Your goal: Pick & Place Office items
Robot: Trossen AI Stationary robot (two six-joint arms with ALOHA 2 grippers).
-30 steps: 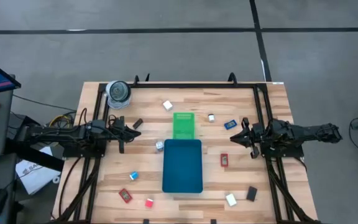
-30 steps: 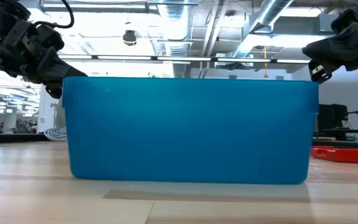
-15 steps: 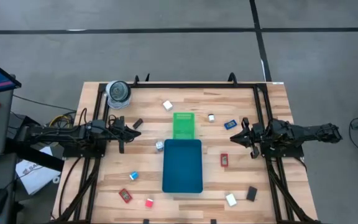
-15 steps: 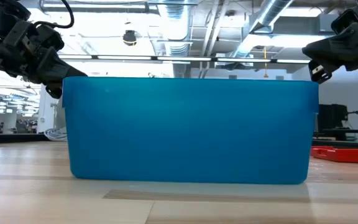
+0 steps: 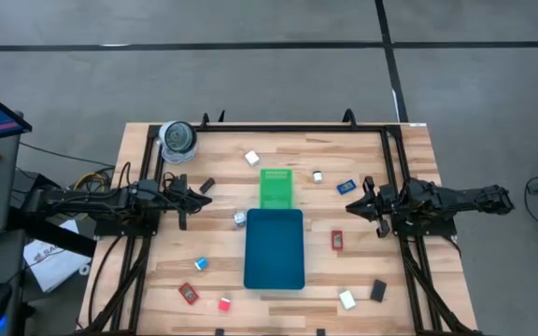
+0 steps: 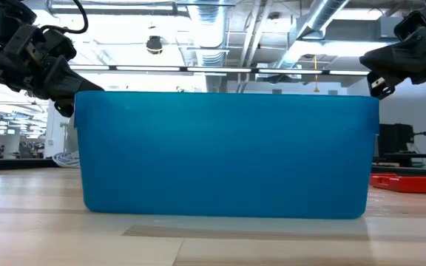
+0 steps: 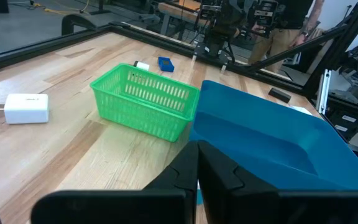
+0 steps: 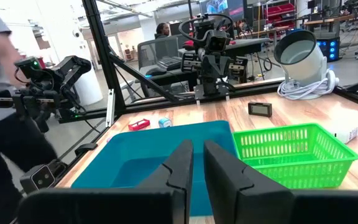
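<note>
From above, the teal tray point(image 5: 275, 248) sits at the table's centre with the green basket point(image 5: 276, 188) touching its 12 o'clock end. The office items lie scattered on the wood around them: a white block point(image 5: 251, 158) at 11 o'clock, a blue piece point(image 5: 346, 186) at 2, a red piece point(image 5: 337, 240) just beside the tray at 3, a black piece point(image 5: 378, 290) and a white one point(image 5: 346, 300) at 5, two red ones point(image 5: 188, 293) at 7, a silvery cube point(image 5: 239, 218) at 10. The left gripper point(image 5: 197, 194) waits at 9 o'clock, the right gripper point(image 5: 353, 205) at 3, both off the table surface and holding nothing.

At table height, the tray wall point(image 6: 226, 154) fills the middle; a red item point(image 6: 402, 182) lies at its 3 o'clock.

The left wrist shows its fingers point(image 7: 185, 168) pressed together, empty, with a white plug point(image 7: 21, 107) well apart from the basket point(image 7: 146, 101).

The right wrist shows its fingers point(image 8: 181, 163) nearly closed with a thin gap, empty, facing tray point(image 8: 166, 155) and basket point(image 8: 294, 153).
</note>
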